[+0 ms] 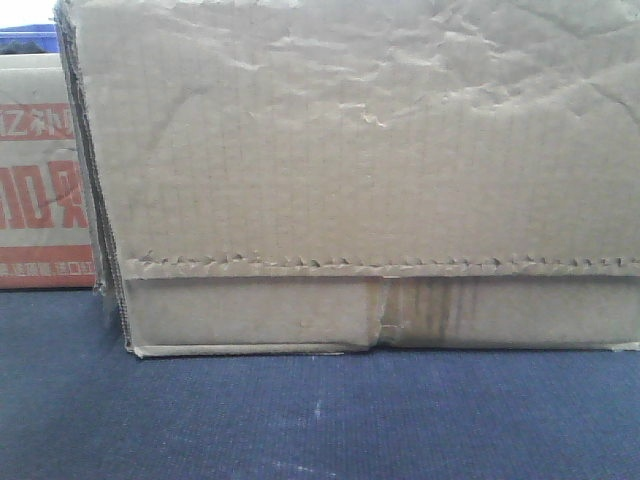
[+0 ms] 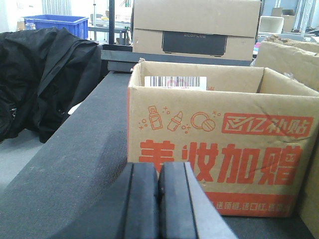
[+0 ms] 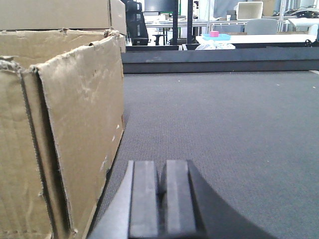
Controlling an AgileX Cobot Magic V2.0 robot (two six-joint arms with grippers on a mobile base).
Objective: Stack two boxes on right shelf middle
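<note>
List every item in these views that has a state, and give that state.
Plain box, upright, wrinkled, not held.
Printed box, upright, top open.
Left end effector, shut, empty.
Right end effector, shut, empty.
Black jacket, crumpled in a heap.

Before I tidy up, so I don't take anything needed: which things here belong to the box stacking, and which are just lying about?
Job: plain wrinkled carton; printed carton, likely the second box. The shelf is not in view.
Lying about: black jacket; blue crate.
</note>
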